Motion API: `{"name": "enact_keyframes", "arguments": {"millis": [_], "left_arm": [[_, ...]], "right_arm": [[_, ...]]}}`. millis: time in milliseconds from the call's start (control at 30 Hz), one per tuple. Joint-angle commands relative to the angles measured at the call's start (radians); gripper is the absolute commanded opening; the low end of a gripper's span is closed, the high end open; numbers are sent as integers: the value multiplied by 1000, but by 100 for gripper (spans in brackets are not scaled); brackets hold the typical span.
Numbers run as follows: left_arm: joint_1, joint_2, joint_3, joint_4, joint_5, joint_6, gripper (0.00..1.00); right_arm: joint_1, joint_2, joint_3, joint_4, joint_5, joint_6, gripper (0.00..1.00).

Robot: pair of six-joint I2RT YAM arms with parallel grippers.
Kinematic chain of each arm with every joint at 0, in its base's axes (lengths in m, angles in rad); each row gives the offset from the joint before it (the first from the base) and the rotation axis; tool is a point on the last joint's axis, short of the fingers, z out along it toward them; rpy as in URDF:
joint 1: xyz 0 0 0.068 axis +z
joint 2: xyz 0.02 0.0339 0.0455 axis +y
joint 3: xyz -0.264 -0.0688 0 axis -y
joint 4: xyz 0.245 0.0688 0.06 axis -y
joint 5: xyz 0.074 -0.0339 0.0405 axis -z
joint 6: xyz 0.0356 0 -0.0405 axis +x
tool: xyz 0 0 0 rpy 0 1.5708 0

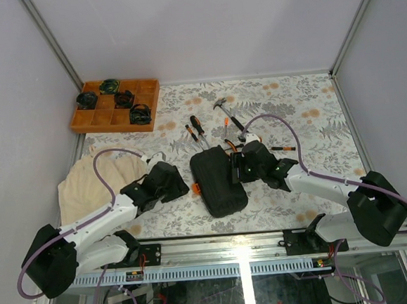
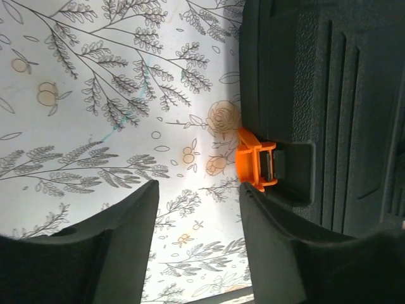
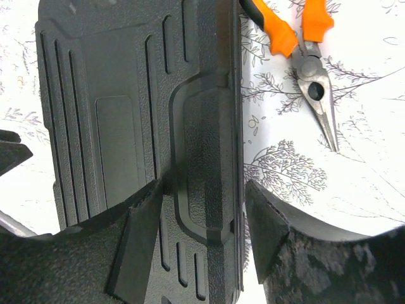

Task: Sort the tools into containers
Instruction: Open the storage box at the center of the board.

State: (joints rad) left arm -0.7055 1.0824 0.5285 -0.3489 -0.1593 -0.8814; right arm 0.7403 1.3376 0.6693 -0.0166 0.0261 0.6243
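Note:
The black tool case (image 1: 218, 182) lies closed in the middle of the table. Its orange latch (image 2: 256, 166) faces left. My left gripper (image 2: 199, 190) is open just beside the latch with only tablecloth between its fingers; the right fingertip (image 2: 253, 202) sits right under the latch. My right gripper (image 3: 204, 212) is open across the raised ridge along the case (image 3: 126, 114), at its right edge. Pliers (image 3: 313, 76) lie on the table beside that edge. Two screwdrivers (image 1: 196, 133), a hammer (image 1: 222, 108) and a small screwdriver (image 1: 283, 148) lie behind and to the right of the case.
An orange gridded tray (image 1: 81, 123) with several round coiled items (image 1: 123, 99) stands at the back left. A cream cloth (image 1: 86, 184) is bunched at the left by my left arm. Grey walls close in both sides and the back.

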Motion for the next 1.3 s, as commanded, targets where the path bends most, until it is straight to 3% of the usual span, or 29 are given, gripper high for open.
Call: {"name": "enact_keyframes", "arguments": {"millis": [0, 433, 800, 1267], "left_arm": [[20, -32, -49, 135, 64, -22, 57], [76, -78, -260, 503, 238, -161, 57], [96, -248, -428, 656, 240, -232, 56], [114, -228, -531, 883, 334, -249, 49]], "right_arm": [[-5, -37, -23, -54, 55, -55, 61], [-6, -21, -36, -20, 3, -34, 62], [-6, -12, -39, -12, -6, -42, 62], [-7, -21, -54, -17, 0, -40, 63]]}}
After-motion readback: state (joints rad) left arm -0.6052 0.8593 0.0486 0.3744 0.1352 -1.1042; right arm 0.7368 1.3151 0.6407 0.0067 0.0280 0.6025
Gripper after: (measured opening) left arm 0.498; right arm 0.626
